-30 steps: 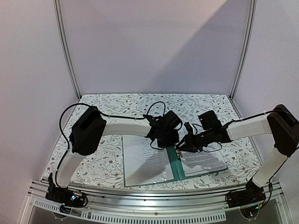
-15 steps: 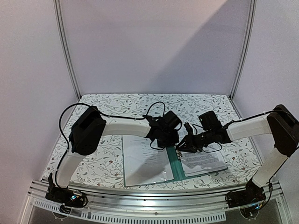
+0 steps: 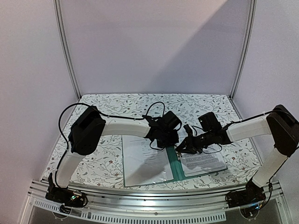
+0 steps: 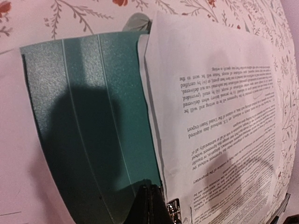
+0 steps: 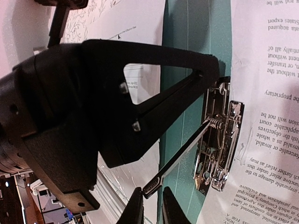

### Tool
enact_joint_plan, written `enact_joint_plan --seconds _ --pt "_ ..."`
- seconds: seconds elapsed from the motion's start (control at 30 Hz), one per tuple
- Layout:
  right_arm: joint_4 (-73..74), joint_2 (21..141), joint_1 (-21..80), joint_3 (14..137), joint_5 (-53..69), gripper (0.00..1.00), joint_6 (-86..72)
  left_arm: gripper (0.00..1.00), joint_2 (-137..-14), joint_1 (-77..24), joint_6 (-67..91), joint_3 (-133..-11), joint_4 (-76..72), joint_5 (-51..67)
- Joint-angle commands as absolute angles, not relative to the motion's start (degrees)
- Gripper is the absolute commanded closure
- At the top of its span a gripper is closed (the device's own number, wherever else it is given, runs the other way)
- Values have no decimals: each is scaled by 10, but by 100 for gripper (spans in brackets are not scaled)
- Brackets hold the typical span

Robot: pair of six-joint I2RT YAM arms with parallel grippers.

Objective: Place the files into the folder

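Folder (image 3: pixel 175 164): teal, lying open and flat on the floral worktop (image 3: pixel 105 163) between the two arms. Its spine runs from the near edge toward the far edge, leaning slightly left at the far end, and the covers spread to left and right. Clip (image 5: pixel 219 144): silver metal, mounted lengthwise on the spine, with its lever (image 5: pixel 180 156) lifted off the base at a slant. Sheet (image 3: pixel 203 161): white printed paper, flat on the right-hand cover, with its inner edge against the clip and its lines of print at right angles to the spine. Left pincer (image 5: pixel 212 72): closed, with the fingertips together on the far end of the clip. Right pincer (image 5: pixel 152 207): the fingers stand narrowly apart with the free end of the lever at their tips, and whether they clamp it cannot be told.
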State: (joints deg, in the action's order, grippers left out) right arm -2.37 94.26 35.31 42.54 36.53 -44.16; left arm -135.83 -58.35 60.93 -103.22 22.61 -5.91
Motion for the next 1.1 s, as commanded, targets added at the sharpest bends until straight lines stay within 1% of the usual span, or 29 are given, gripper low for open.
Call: enact_joint_plan --seconds 0.0,0.3,0.7,1.07 --pt "-32 957 358 418 368 86 -444 100 -1356 -584 606 -1014 262 -59" --pt "-29 962 358 410 370 93 -448 100 -1355 -584 606 -1011 262 -59" --pt "-27 959 358 379 364 95 -461 100 -1354 -582 605 -1008 261 -59" --pt "22 970 358 380 334 95 -435 100 -1357 -581 604 -1009 259 -54"
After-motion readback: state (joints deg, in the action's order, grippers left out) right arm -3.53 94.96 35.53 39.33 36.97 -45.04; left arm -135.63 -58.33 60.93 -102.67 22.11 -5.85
